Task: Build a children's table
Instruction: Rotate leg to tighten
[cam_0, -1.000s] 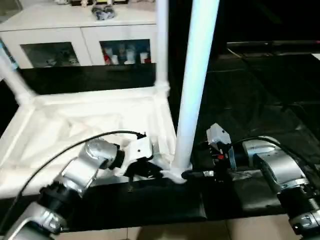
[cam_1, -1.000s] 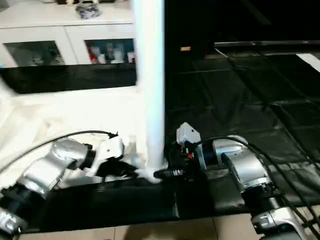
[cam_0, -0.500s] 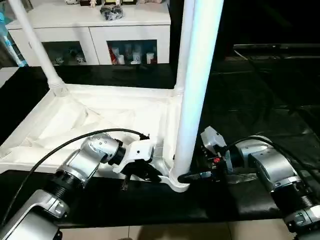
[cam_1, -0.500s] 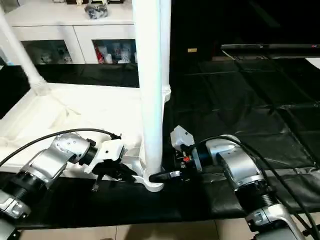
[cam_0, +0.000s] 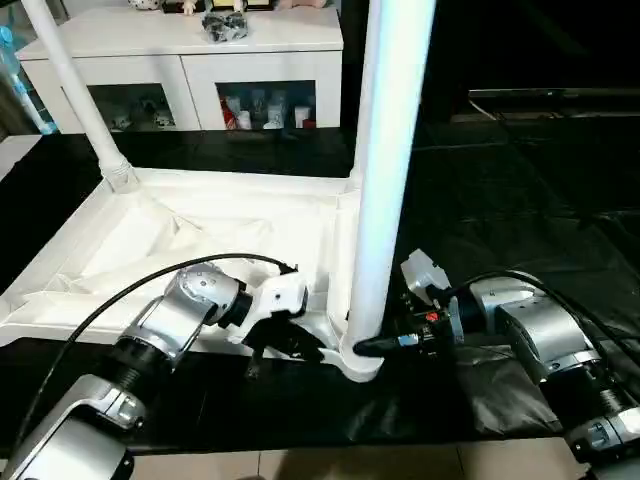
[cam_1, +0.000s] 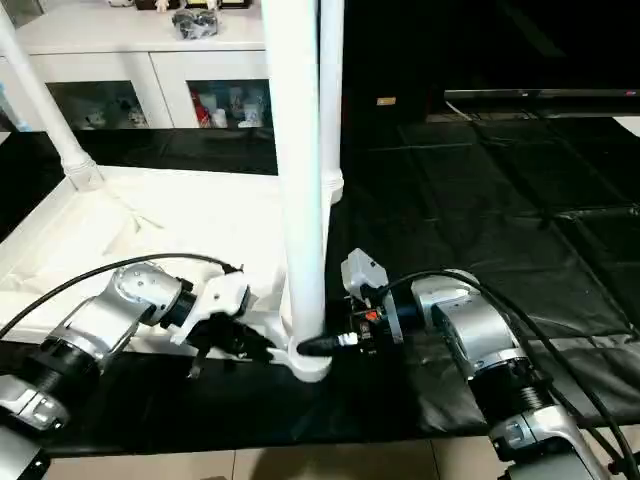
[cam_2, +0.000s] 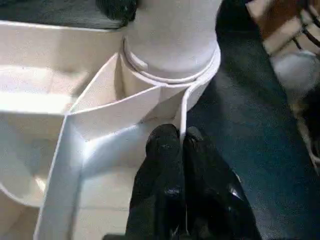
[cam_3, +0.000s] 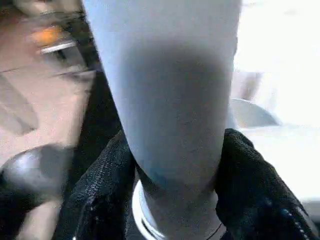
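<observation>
- Left wrist view: your left gripper is pinching the tabletop rim, fingers together.
- Your right gripper is clamping the leg standing in the near corner socket.

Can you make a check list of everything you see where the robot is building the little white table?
Surface: black mat covers the work area; pale floor at the near edge.
Job's things: table top lies upside down, ribs showing. Near corner leg stands upright in its socket; a far leg stands tilted in the far left corner; another stands at the far right corner.
Clutter: nothing seen on the mat.
Grippers: left gripper is shut on the thin rim of the table top beside the near socket. Right gripper has its jaws around the near leg's base.
Cables: black cable arcs over the left forearm; others run along the right forearm.
Surroundings: white cabinet with glass doors behind.
</observation>
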